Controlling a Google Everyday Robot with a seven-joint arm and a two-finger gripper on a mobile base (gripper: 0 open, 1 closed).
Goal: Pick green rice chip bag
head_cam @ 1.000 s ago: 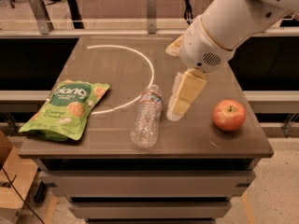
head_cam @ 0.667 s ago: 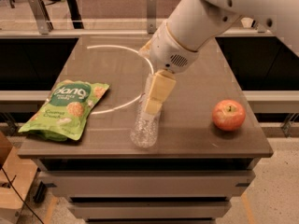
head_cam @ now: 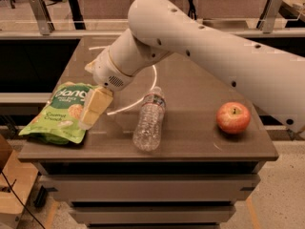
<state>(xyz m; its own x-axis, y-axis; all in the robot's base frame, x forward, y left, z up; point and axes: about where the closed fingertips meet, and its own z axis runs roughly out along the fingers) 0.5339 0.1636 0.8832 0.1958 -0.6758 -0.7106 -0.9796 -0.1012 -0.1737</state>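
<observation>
Brown tabletop, lab bkgd. Front-left corner: green rice chip bag lying flat. Judged light, soft, crinkly, slippery; pinch an edge. Over its right edge: gripper, open. Front-centre: water bottle. Front-right: apple.

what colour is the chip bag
The chip bag is light green with a darker green patch, in the camera view; the gripper is over its right edge.

gripper low over green rice chip bag edge; water bottle lying between bag and apple.
</observation>
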